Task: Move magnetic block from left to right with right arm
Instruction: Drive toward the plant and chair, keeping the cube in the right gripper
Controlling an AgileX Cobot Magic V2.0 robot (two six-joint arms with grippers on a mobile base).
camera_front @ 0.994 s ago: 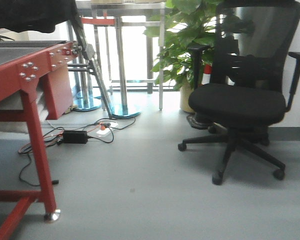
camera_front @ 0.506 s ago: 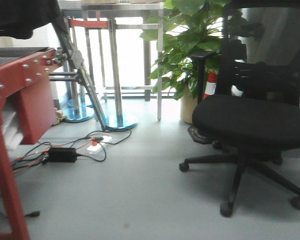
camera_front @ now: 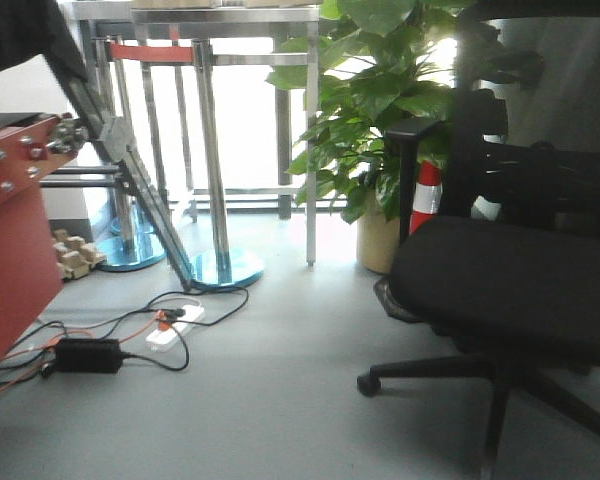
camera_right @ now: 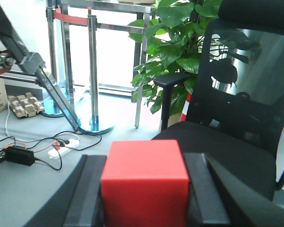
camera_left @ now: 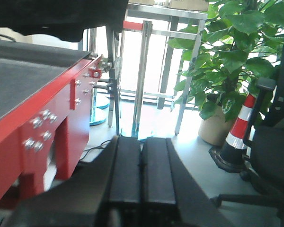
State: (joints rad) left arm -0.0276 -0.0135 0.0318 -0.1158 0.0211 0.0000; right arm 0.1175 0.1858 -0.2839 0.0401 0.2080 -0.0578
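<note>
I see magnetic block (camera_right: 144, 182) gripped between both fingers of right hand (camera_right: 145, 201), filling gap, sides flush against them. Block aloft over grey floor (camera_right: 23, 179), office chair (camera_right: 236, 156) beyond. Left hand (camera_left: 142, 172) clenched, fingers pressed together.

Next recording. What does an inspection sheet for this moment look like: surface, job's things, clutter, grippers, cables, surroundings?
Surface: red-framed table with a dark top; nothing seen on the part in view.
Job's things: magnetic block, a red cube, held in the right gripper.
Clutter: moulded cardboard packing tray on the floor.
Grippers: right gripper shut on the magnetic block; left gripper shut, its fingers pressed together with nothing between them.
Cables: loose cables on the floor, running to a white power strip and a black power adapter.
Surroundings: office chair, potted plant, traffic cone, metal stanchions.
</note>
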